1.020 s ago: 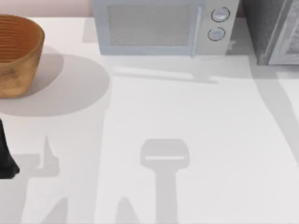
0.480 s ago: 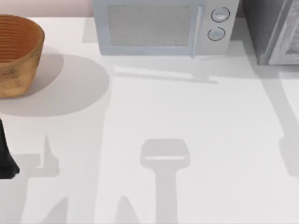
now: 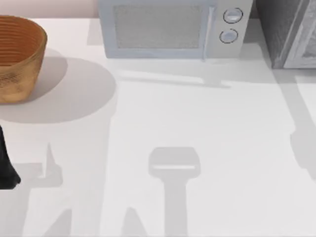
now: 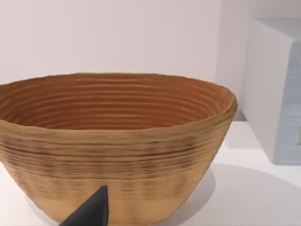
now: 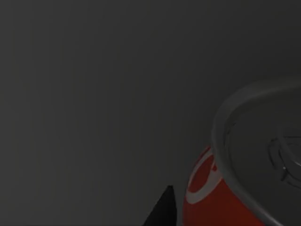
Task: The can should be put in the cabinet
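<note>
Before the cabinet (image 3: 279,29), the arm shadow on the table (image 3: 207,128) has shifted a little since a second ago. The can (image 5: 207,197) lies against dark grey, just beside the right gripper (image 5: 162,212), so it is probably inside the cabinet. Whether the gripper holds it I cannot tell. Room looks tight there. The left gripper (image 3: 6,168) is parked far from the cabinet.

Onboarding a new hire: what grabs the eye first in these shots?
The brown ribbed basket at the table's far left, looming large in the left wrist view. Then the white microwave at the back centre, with the dark speckled cabinet to its right. The right wrist view is dark, with a red can close up.
</note>
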Controlling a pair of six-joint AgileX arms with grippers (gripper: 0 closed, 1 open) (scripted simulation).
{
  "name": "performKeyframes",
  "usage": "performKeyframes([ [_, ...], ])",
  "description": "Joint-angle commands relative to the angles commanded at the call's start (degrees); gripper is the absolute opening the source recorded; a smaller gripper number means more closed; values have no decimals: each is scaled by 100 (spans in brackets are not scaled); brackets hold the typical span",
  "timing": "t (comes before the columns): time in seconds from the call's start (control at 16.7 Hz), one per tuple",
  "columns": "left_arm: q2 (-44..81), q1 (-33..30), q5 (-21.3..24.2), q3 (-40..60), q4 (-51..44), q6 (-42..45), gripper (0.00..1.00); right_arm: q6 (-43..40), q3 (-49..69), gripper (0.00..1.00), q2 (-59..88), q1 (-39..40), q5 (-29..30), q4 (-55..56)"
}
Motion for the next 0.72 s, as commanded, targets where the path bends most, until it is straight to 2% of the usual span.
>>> performKeyframes([
  [0.18,0,0,0,0,0,0,100,0,0,0,0,0,0,0],
  [0.72,0,0,0,0,0,0,100,0,0,68,0,0,0,0],
])
